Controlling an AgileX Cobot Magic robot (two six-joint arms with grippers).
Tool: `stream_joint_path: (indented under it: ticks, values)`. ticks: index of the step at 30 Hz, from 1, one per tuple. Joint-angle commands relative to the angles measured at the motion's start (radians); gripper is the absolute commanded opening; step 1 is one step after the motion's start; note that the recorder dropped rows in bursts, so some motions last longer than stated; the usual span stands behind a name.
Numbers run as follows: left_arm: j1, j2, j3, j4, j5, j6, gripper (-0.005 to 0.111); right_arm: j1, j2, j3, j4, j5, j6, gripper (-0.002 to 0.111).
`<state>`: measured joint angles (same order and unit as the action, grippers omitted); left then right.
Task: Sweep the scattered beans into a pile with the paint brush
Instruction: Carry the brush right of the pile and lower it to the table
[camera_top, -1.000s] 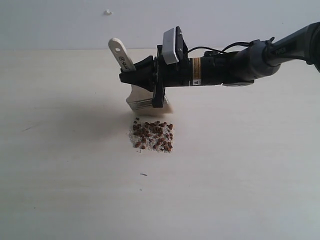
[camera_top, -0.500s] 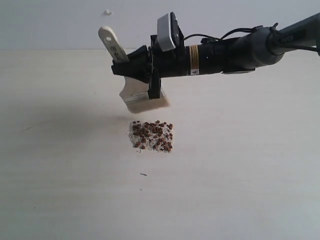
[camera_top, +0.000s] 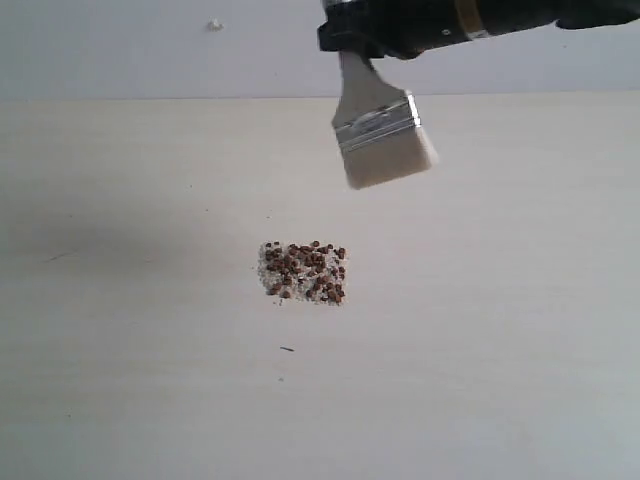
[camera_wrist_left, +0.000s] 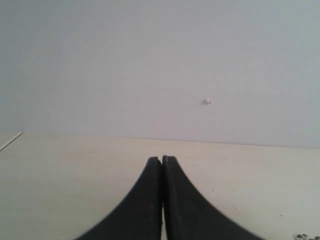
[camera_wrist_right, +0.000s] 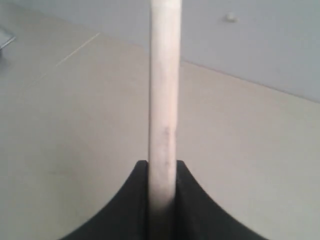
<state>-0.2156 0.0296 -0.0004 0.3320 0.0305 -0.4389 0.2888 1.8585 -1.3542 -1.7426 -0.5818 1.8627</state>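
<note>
One compact pile, open tabletop all round, paint brush hanging clear

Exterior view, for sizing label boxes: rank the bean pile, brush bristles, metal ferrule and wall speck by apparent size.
1. pile and bristles: about alike; held aloft, the bristles may sit nearer the camera.
2. ferrule.
3. speck, tiny.

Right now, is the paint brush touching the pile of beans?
Apart. The exterior view shows the paint brush hanging in the air, with bare table visible between its bristles and the pile.
</note>
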Motion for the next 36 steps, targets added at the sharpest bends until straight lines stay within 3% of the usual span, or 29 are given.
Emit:
stream_joint_path:
  ticks: [1,7,10,19,22,26,30,36]
  values:
    - [-0.005,-0.006,0.0,0.004,-0.001,0.001,0.0,-0.056,-0.086,0.146,-0.002,0.221,0.187,0.0]
    - [-0.005,-0.006,0.0,0.004,-0.001,0.001,0.0,-0.056,-0.088,0.313,-0.002,0.423,0.26,0.0]
    - [-0.005,-0.006,0.0,0.004,-0.001,0.001,0.0,-0.056,-0.088,0.363,-0.002,0.435,0.26,0.0]
    - [-0.005,-0.006,0.0,0.004,-0.001,0.001,0.0,-0.056,-0.088,0.389,-0.002,0.059,0.26,0.0]
    - [-0.005,-0.006,0.0,0.004,-0.001,0.001,0.0,-0.059,-0.088,0.389,-0.002,0.006,0.26,0.0]
    - [-0.005,-0.006,0.0,0.004,-0.001,0.001,0.0,-0.108,-0.063,0.389,-0.002,-0.062,0.26,0.0]
    - [-0.005,-0.006,0.0,0.004,-0.001,0.001,0.0,-0.178,0.076,0.389,-0.002,-0.253,0.26,0.0]
    - [-0.005,-0.006,0.0,0.004,-0.001,0.001,0.0,-0.178,0.171,0.389,0.066,-0.217,0.254,0.0]
